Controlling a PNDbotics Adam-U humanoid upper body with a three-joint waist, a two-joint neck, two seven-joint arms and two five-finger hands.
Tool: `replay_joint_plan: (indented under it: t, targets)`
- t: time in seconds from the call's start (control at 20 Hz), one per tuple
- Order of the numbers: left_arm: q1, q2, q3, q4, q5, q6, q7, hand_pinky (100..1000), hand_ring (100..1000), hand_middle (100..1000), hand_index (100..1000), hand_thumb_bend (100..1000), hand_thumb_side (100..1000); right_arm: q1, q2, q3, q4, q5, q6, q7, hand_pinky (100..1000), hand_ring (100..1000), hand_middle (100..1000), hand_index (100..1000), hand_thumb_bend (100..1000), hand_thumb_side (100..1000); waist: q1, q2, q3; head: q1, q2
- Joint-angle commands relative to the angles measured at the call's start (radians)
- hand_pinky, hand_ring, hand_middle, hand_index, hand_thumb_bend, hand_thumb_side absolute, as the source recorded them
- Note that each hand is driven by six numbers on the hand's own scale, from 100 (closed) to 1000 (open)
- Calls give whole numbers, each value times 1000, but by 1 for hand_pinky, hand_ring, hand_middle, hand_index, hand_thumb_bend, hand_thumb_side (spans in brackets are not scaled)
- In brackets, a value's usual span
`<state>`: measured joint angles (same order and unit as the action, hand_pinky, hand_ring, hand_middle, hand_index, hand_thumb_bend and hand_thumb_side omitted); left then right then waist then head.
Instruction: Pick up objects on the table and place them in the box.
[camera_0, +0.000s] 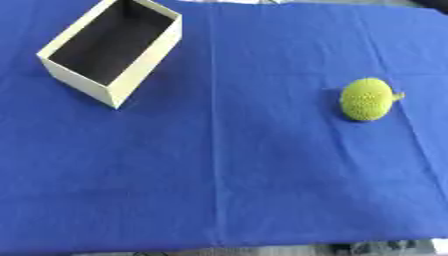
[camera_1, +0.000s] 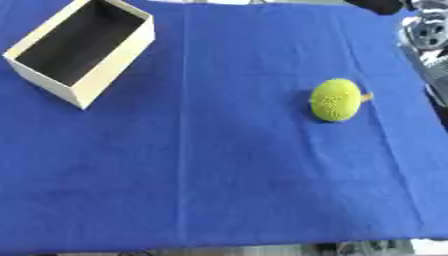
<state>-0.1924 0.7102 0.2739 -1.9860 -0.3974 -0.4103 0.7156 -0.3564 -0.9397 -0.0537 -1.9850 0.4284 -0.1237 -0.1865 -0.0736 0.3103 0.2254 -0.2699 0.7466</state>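
Fruit (camera_0: 369, 99), yellow-green and bumpy with a short stub on its right side, sits on the right half of the tabletop (camera_0: 227, 175), which is covered in blue cloth. Box (camera_0: 112, 46) is open, looks empty, and sits far left at the back, well apart from the fruit. Fruit's long axis runs roughly left to right.

No robot hand in either view, so can't tell whether fingers are apart or together. Only some silver and black arm hardware (camera_1: 426, 35) shows at the right edge of the right eye view, near the fruit's side. My guess: right arm is nearer, so it reaches in from the right, then carries the fruit left across to the box.
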Motion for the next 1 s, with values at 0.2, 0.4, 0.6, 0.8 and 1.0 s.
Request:
replay_joint_plan:
  t: [0.2,0.4,0.6,0.8,1.0]
  targets:
    - [3,30,16,-14,-5,0,5,780,645,662,698,479,323,40,-131,18,-15,-31,4,280,912,886,768,850,256,331,-1,-15,-5,-3,5]
    - [5,33,17,-14,-8,0,6,780,644,661,697,476,323,97,-195,46,-15,-52,55,372,908,889,763,847,321,224,-8,-14,-7,-3,6]
    - [4,34,16,-14,-9,0,5,780,643,660,695,476,323,134,-218,79,-15,-78,108,428,908,898,770,865,363,179,-11,-11,-6,-4,6]
    - [6,33,18,-14,-10,2,4,782,641,659,692,471,326,179,-208,95,-15,-100,162,467,902,900,773,881,381,148,-13,-6,-5,0,2]
    - [6,32,18,-14,-9,3,1,783,640,657,691,465,330,220,-199,100,-15,-120,206,474,898,901,773,887,364,151,-15,-2,-5,2,1]
